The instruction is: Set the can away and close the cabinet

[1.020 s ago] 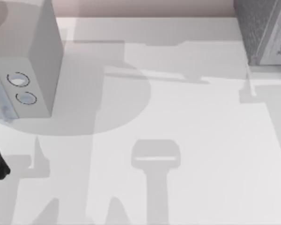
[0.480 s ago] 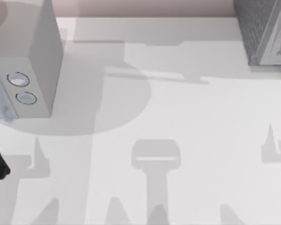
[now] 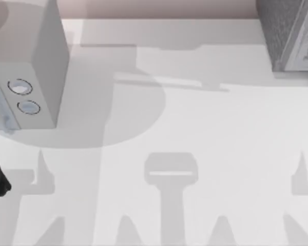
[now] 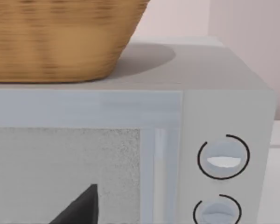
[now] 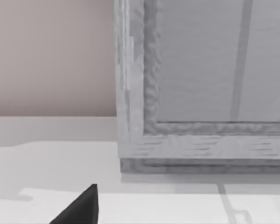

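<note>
Wicker basket (image 4: 56, 37) atop pale box (image 3: 38, 77) (two dials); cabinet (image 3: 290, 33) far right; both tools' state unclear.

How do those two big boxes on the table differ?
The left box is smooth and pale with two round dials; the cabinet at right is dark, speckled grey with a framed pale door. A wicker basket sits atop the left box. Both stand at the table's far edge.

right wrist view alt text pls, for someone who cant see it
The cabinet's pale framed door panel stands close ahead, flush within its frame and resting on the white table, with a plain pinkish wall beside it. A dark fingertip of the right gripper pokes in at the near edge.
</note>
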